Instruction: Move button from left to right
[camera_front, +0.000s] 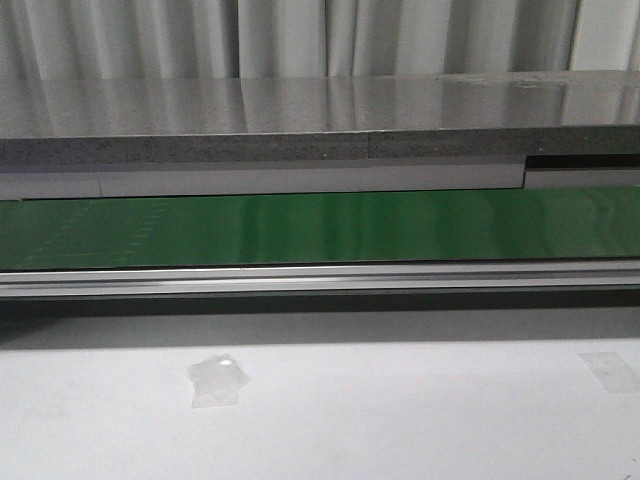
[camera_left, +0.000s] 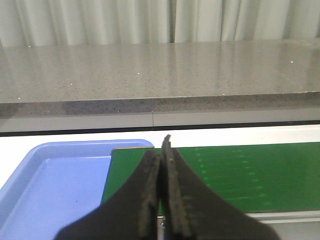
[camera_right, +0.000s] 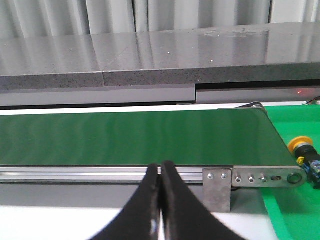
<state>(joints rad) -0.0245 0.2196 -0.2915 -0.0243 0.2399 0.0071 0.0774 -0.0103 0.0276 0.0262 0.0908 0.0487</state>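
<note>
One button in view: the button (camera_right: 303, 148) showed only in the right wrist view, lying on a bright green surface (camera_right: 295, 210) just past the end of the green conveyor belt (camera_right: 130, 137), near the metal end bracket (camera_right: 255, 177); the front view did not show it at all.
Button orientation: its orange-yellow cap faced roughly toward the belt, with the black body trailing away behind it, so it seemed to lie on its side; the exact tilt was too small to tell.
Likely weight: light, judged from its small plastic build.
Likely stiffness: rigid, with a hard cap and a blocky body that should not give under a squeeze.
Likely slip: the round cap looked smooth and domed, so a grip there would probably skid off.
Best hold: across the flat sides of the black body, where the pads could seat squarely; the cap might also depress if pressed.
Fragility: fairly sturdy, though the small blue and white parts at the body looked like the weak points.
Left pincer (camera_left: 162, 150): fingers pressed together, holding nothing, hovering over the belt's other end beside a blue tray (camera_left: 30, 170).
Right pincer (camera_right: 160, 167): fingers closed against each other, empty, well apart from the button.
Backdrop: a grey stone counter (camera_front: 300, 110) ran behind the belt.
</note>
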